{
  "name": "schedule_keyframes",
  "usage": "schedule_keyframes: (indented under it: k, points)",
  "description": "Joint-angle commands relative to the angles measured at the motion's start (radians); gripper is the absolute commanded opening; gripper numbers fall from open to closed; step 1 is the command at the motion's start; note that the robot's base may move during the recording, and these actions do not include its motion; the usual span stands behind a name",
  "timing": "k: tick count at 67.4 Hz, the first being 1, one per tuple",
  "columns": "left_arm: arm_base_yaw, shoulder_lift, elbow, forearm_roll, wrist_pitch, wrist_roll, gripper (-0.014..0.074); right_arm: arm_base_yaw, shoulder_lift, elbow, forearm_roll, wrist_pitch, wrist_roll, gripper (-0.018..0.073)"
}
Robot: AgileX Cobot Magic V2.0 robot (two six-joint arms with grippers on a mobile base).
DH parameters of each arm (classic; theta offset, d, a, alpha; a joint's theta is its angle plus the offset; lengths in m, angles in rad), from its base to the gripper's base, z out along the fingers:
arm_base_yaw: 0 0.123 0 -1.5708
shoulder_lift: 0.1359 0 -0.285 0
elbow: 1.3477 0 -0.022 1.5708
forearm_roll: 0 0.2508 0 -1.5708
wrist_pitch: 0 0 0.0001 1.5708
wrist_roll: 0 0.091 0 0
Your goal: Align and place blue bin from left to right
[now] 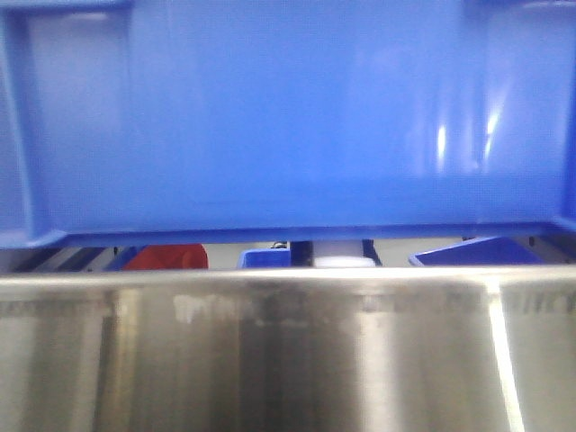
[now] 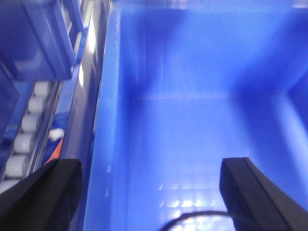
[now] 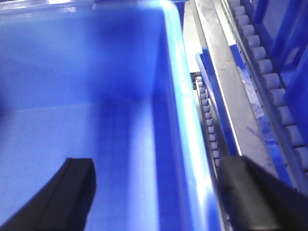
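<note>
Step, likely: grasp blue bin (image 1: 288, 117), filling front view above steel ledge (image 1: 270, 360) | left gripper (image 2: 151, 166), right gripper (image 3: 155, 163): spread wide astride opposite walls (clamping nothing) | next: close both evenly, then carry.

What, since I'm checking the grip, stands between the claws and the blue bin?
A dark, curved cord at the left claw. The left claw straddles one side wall of the blue bin, the right claw the other, both open, with only that cord between.
</note>
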Motion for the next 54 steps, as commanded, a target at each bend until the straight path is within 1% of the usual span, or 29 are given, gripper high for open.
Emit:
schedule_keyframes:
  k: [1, 3, 7, 10, 12, 13, 20, 24, 26, 33, 38, 41, 44, 45, 46, 49, 54]
  points:
    - [-0.007, -0.014, -0.046, 0.005, 0.018, 0.000, 0.0471, 0.002, -0.024, -0.009, -0.011, -0.003, -0.021, 0.0323]
    - [-0.007, -0.014, -0.058, 0.005, 0.027, 0.000, 0.0463, 0.002, -0.034, -0.009, -0.011, -0.005, -0.021, 0.0294]
    - [-0.007, -0.014, -0.084, 0.005, 0.055, 0.000, 0.0421, 0.002, -0.055, -0.015, -0.011, -0.005, -0.025, 0.0225]
    - [-0.007, -0.014, -0.099, 0.010, 0.069, 0.000, 0.0350, 0.002, -0.069, -0.018, -0.011, -0.005, -0.041, 0.0188]
    - [-0.007, -0.014, -0.103, 0.010, 0.071, 0.000, 0.0310, 0.002, -0.080, -0.018, -0.011, -0.012, -0.051, 0.0147]
    - [-0.007, -0.014, -0.103, 0.010, 0.071, 0.000, 0.0266, 0.002, -0.085, -0.018, -0.011, -0.015, -0.054, 0.0139]
    - [-0.007, -0.014, -0.105, 0.011, 0.055, 0.000, 0.0033, 0.002, -0.109, -0.018, -0.011, -0.030, -0.076, 0.0014]
    - [-0.007, -0.012, -0.105, 0.032, 0.035, 0.000, -0.0101, 0.002, -0.116, -0.018, -0.011, -0.034, -0.077, -0.0070]
    - [-0.007, -0.012, -0.105, 0.043, 0.032, 0.000, -0.0110, 0.002, -0.116, -0.018, -0.011, -0.038, -0.077, -0.0092]
    - [-0.007, -0.012, -0.105, 0.082, 0.028, 0.000, -0.0111, 0.002, -0.117, -0.018, -0.011, -0.068, -0.077, -0.0078]
    - [-0.007, -0.019, -0.107, 0.076, 0.042, 0.000, -0.0111, 0.002, -0.131, -0.021, -0.002, -0.080, -0.077, -0.0078]
    - [-0.007, -0.031, -0.109, 0.051, 0.054, 0.002, -0.0111, 0.002, -0.139, -0.024, 0.035, -0.080, -0.077, -0.0078]
    - [-0.007, -0.060, -0.109, -0.021, 0.057, 0.030, -0.0111, 0.002, -0.165, -0.029, 0.098, -0.084, -0.077, -0.0078]
    - [-0.007, -0.068, -0.106, -0.042, 0.053, 0.038, -0.0111, 0.002, -0.171, -0.029, 0.105, -0.085, -0.077, -0.0078]
    - [-0.007, -0.076, -0.104, -0.070, 0.043, 0.046, -0.0111, 0.002, -0.177, -0.029, 0.109, -0.085, -0.077, -0.0078]
    - [-0.007, -0.106, -0.090, -0.108, 0.009, 0.083, -0.0111, 0.004, -0.194, -0.024, 0.106, -0.085, -0.088, -0.0078]
    - [-0.007, -0.156, -0.042, -0.122, -0.057, 0.097, -0.0111, 0.011, -0.228, 0.007, 0.077, -0.103, -0.102, -0.0078]
